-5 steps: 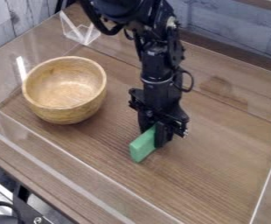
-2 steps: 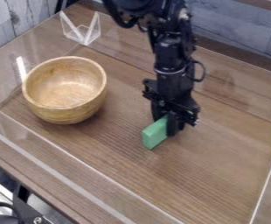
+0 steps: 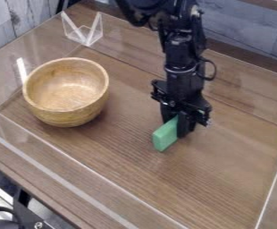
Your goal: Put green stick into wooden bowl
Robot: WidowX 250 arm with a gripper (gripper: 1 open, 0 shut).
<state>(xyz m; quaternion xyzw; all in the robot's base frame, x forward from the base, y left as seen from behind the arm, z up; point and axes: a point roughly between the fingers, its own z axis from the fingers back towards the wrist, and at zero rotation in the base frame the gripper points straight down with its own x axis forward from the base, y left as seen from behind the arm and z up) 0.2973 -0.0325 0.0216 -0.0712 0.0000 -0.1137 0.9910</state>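
Observation:
The green stick [image 3: 167, 134] is a small mint-green bar held tilted, its lower end close to the wooden table. My gripper [image 3: 177, 123] is shut on its upper end, pointing straight down from the black arm [image 3: 181, 54]. The wooden bowl [image 3: 66, 90] stands to the left, round, light tan and with nothing in it. The stick is well to the right of the bowl, about a bowl's width away from its rim.
A clear plastic wall [image 3: 57, 170] runs along the table's front and left edges. A small clear stand [image 3: 81, 29] sits at the back left. Brown wooden tabletop [image 3: 237, 152] lies to the right of the arm.
My gripper, shut on the green stick, has moved to the right and slightly away from the bowl, carrying the stick with it. The bowl has not moved.

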